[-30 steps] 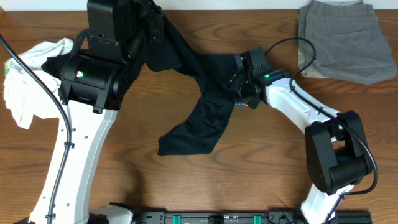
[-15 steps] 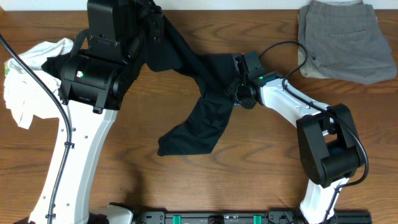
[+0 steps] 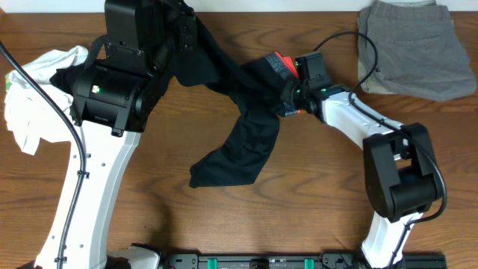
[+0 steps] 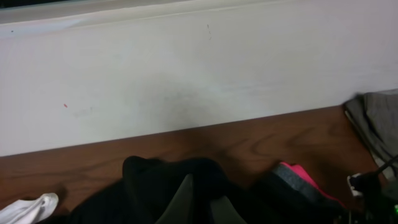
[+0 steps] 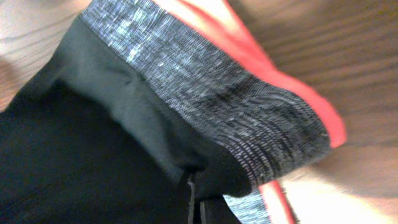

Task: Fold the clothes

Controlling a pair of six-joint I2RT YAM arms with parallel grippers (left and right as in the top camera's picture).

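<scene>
Long black trousers (image 3: 243,142) lie stretched across the table's middle, one leg trailing toward the front. My left gripper (image 3: 185,33) is shut on their far-left end, and in the left wrist view black cloth (image 4: 155,186) bunches round the fingers (image 4: 186,193). My right gripper (image 3: 293,88) is shut on the trousers just below the grey-and-coral waistband (image 3: 278,63). In the right wrist view the grey band (image 5: 217,106) with its coral edge (image 5: 273,74) is turned up above the closed right gripper (image 5: 194,199). A white T-shirt (image 3: 30,97) lies crumpled at the left edge.
Grey-khaki shorts (image 3: 414,45) with a back pocket lie folded at the far right corner, also seen as grey shorts (image 4: 376,124) in the left wrist view. A pale wall (image 4: 186,68) runs along the table's back edge. Bare wood (image 3: 299,209) lies in front.
My right gripper has shut on the trousers by the waistband, and the coral edge has come into view. The left arm has not moved.
</scene>
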